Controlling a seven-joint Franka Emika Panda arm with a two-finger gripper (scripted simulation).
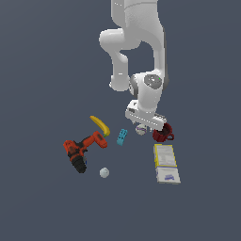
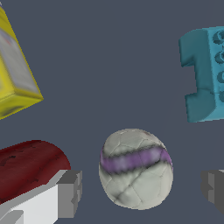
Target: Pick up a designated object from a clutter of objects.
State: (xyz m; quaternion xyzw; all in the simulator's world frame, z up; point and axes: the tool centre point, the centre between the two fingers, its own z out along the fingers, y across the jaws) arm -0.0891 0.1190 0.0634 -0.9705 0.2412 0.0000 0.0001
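Wrist view shows the marked ball (image 2: 135,168) lying on the floor between my two fingers (image 2: 70,192) — pincer (image 2: 142,192) spread wide, grasping nothing, with a gap on each side of the ball. I have straddled it this way, I judge, so a plain squeeze will catch it across its middle. The red mug (image 2: 30,168) sits just beside one finger (tight quarters there), the teal block (image 2: 205,72) and yellow-white box (image 2: 15,70) lie farther off. In the exterior view the banana (image 1: 100,124), drill (image 1: 82,148) and white lump (image 1: 104,172) lie well apart — no hindrance.
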